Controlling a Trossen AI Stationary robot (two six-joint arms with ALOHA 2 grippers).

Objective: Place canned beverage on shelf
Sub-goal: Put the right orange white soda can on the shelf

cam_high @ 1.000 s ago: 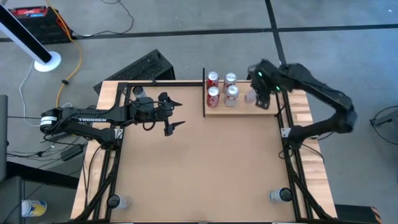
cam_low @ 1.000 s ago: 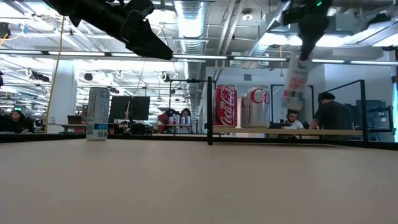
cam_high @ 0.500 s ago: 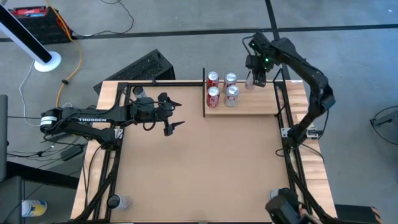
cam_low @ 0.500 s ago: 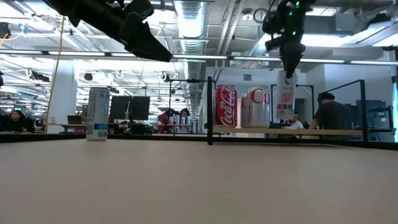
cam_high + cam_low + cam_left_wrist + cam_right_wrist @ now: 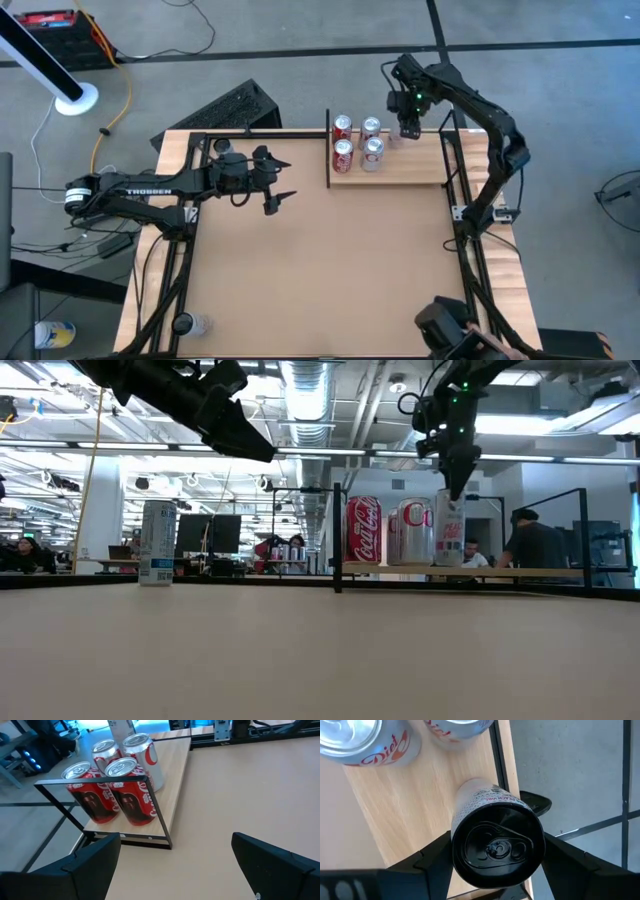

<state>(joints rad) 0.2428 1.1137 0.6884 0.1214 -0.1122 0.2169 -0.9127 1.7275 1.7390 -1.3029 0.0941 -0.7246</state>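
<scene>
Surface (image 5: 320,270): large brown board, black frame rails at its edges.

Shelf (image 5: 405,168): pale light-wood plank at the far edge of the surface, with a thin black upright bar (image 5: 328,148) at one end. All places below are given relative to the shelf.

Right arm: reaches over the far side of the shelf, elbow raised, wrist pointing straight down. Right claw (image 5: 408,128) is closed around a slim can (image 5: 492,840), fingers pressing on both sides of it. The can is tall and narrow, pale body, dark top with pull tab; small print near its rim in the right wrist view is too small to read. In the low view the slim can (image 5: 450,532) stands upright on the shelf just beside the silver cans, on the side away from the bar; base looks down on the plank.

Left arm: stretched level above the surface, well apart from the shelf on the bar side. Left claw (image 5: 278,182) is spread wide and holds nothing.

Four standard cans sit on the shelf next to the bar: two red Coca-Cola cans (image 5: 130,795) and two silver cans (image 5: 142,757), one lettered "Diet" in red.

A white-and-blue can (image 5: 157,543) stands upright on the surface, well apart from the shelf.
</scene>
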